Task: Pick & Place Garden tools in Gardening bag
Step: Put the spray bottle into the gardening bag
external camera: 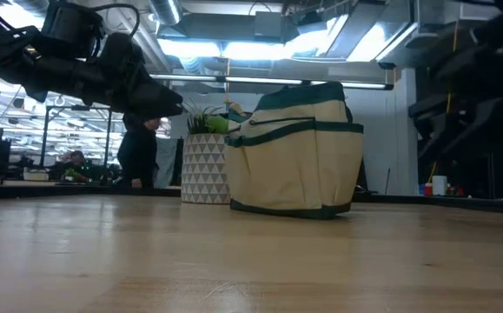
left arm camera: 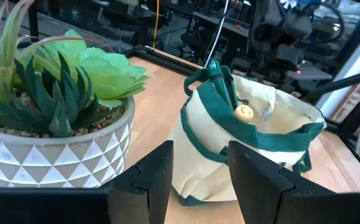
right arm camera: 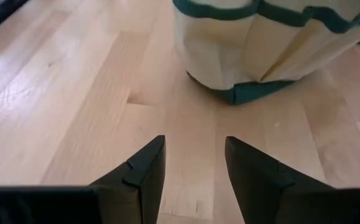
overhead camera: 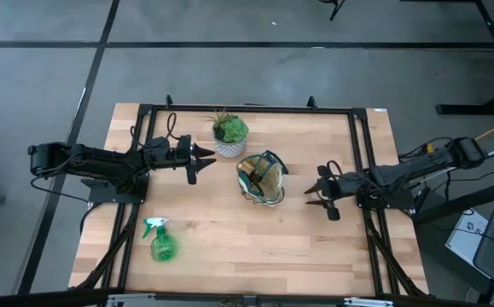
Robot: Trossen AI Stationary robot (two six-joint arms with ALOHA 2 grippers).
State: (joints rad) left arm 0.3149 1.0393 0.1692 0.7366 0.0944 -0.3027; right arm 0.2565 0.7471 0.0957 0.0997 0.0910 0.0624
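Both claws are empty, fingers apart: left claw (overhead camera: 197, 159) beside the tan green-trimmed fabric bag (overhead camera: 262, 179), right claw (overhead camera: 322, 196) opposite. The translucent green spray bottle (overhead camera: 161, 242), well apart from the bag, is probably best gripped around its body.

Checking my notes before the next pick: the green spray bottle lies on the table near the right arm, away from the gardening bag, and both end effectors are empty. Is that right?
Not quite. The green spray bottle lies on the left arm's side of the table, as the high view shows. The rest holds: it is away from the gardening bag, and the left end effector and right end effector are both empty.
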